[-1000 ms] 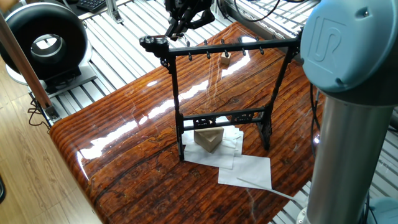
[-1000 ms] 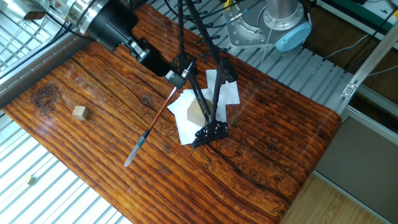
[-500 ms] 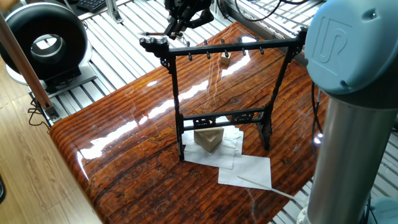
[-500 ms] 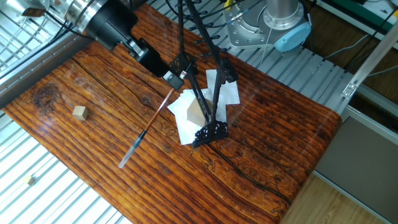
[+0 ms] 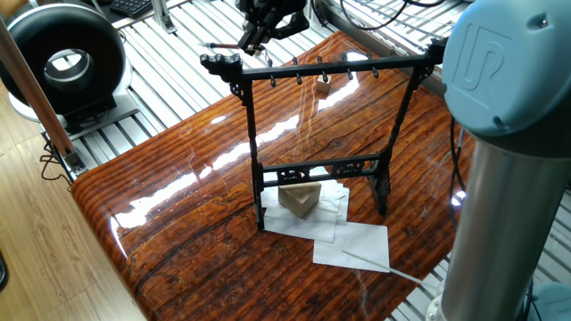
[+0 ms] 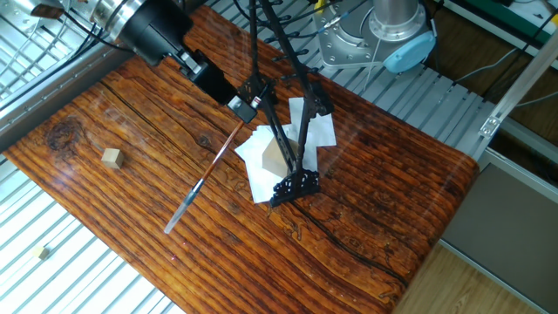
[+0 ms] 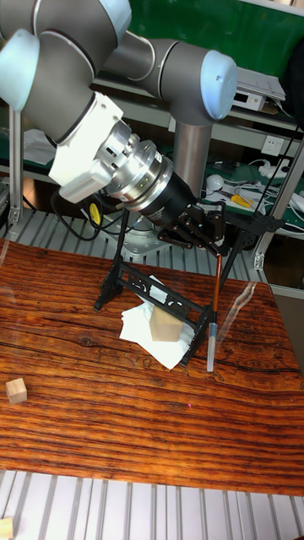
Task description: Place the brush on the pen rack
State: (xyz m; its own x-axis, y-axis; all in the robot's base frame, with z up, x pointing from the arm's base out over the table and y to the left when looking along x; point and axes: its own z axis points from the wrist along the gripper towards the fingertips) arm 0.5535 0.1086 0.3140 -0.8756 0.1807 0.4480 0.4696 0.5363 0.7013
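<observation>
- Nearest in the tall fixed view: small wooden cube (image 7: 15,390) is seen on the wooden table (image 7: 101,439), well apart from everything else.
- Further back, white papers (image 7: 143,325) w/ a tan wedge block (image 7: 167,326) are seen between the pen rack (image 7: 160,291) feet.
- The brush (image 7: 216,310) is held slanted at its top end, pale tip down, just beside the rack's right upright; whether the tip touches the table can't be told.
- The gripper (image 7: 211,237) is clamped on the brush's top, close to the rack's crossbar.
</observation>
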